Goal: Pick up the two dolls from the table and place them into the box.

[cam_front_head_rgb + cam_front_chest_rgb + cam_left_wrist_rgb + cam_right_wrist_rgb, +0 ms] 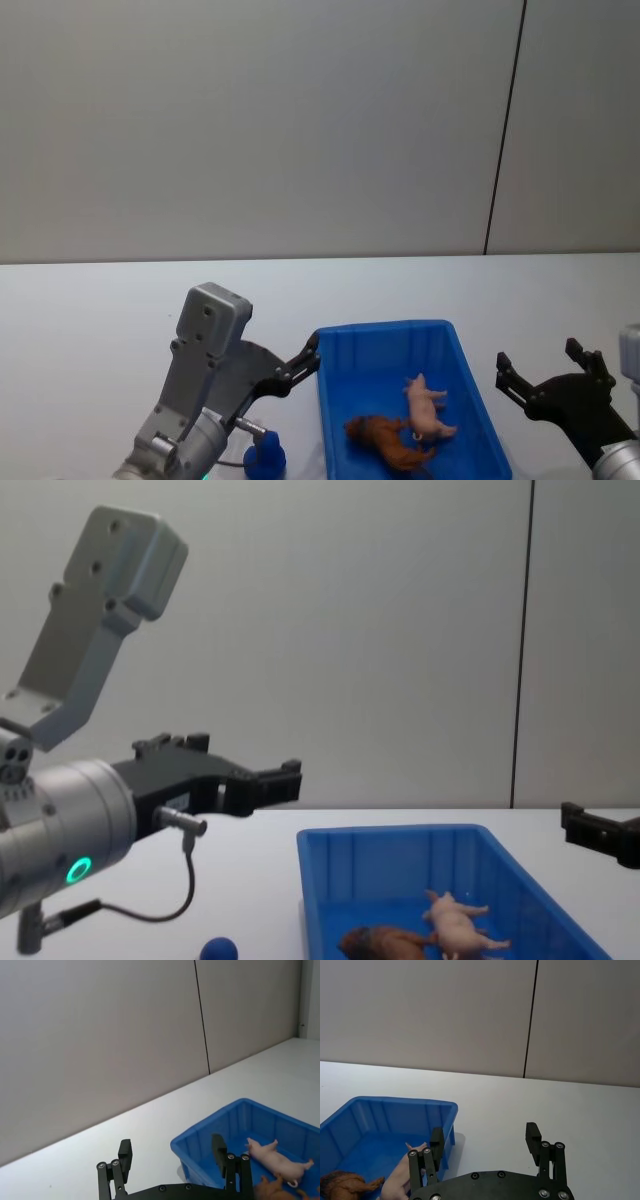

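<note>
Blue plastic forms the box (385, 328), which sits on the pale desk (90, 310) in front of the robot, a little right of centre, its long side running away from the body. Both dolls lie on its floor toward the near end. The pink piglet (428, 405) is on its side with thin legs out, and the brown animal (385, 438) is just beside it, nearer the robot and to the left; whether they touch I cannot tell. The left gripper (305, 362) is raised off the desk beside the box's far left corner. Its arm angles up from the lower left with the grey wrist housing high, and the jaws point forward and slightly toward the box. In the left wrist view these jaws are spread wide with nothing between them, one finger (218, 1150) seen against the box's corner and the other over bare desk. The right gripper (538, 355) hovers over bare desk to the right of the box, apart from its right wall, jaws likewise wide open, empty and pointing forward. A small blue rounded toy (265, 458) stands on the desk just left of the box's near left side, under the left arm, near a thin looping cable (190, 875). Beyond the box the desk runs open to the grey wall (250, 120), and open surface lies on both sides of the box.
</note>
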You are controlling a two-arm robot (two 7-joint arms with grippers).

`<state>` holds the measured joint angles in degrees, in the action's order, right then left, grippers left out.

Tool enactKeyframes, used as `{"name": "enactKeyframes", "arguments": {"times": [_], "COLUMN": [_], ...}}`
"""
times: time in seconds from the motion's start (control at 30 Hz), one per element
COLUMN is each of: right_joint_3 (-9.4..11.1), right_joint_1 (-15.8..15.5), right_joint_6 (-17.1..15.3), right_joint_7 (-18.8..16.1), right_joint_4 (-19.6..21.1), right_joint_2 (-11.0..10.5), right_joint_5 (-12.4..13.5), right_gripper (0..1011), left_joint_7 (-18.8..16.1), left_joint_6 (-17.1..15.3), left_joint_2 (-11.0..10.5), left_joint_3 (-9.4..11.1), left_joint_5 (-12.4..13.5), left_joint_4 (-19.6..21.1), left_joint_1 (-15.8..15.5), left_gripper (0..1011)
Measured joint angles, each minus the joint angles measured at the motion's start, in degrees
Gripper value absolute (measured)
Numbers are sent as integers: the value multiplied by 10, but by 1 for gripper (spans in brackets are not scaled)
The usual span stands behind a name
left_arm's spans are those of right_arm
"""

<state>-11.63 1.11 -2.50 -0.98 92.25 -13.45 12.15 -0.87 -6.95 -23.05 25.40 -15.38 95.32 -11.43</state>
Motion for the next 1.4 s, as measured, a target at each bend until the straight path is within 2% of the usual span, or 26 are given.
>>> {"name": "enactKeyframes", "arguments": {"times": [0.2,0.57,0.97,1.4], "right_joint_3": [1,1,1,1], "right_joint_1": [-2,-4,-4,-5], "right_joint_6": [0,1,1,1], "right_joint_7": [2,4,5,6], "right_joint_4": [2,3,4,4], "right_joint_2": [-1,-2,-2,-2], "right_joint_5": [1,1,2,2], "right_gripper": [1001,1001,1001,1001], "left_joint_7": [-7,-10,-2,23], "left_joint_6": [-37,-77,-100,-104], "left_joint_2": [-8,-19,-23,-19], "left_joint_3": [-4,-8,-8,-5], "left_joint_5": [-21,-50,-59,-58], "left_joint_4": [10,17,7,-18], "left_joint_1": [13,31,44,47], "left_gripper": [1001,1001,1001,1002]}}
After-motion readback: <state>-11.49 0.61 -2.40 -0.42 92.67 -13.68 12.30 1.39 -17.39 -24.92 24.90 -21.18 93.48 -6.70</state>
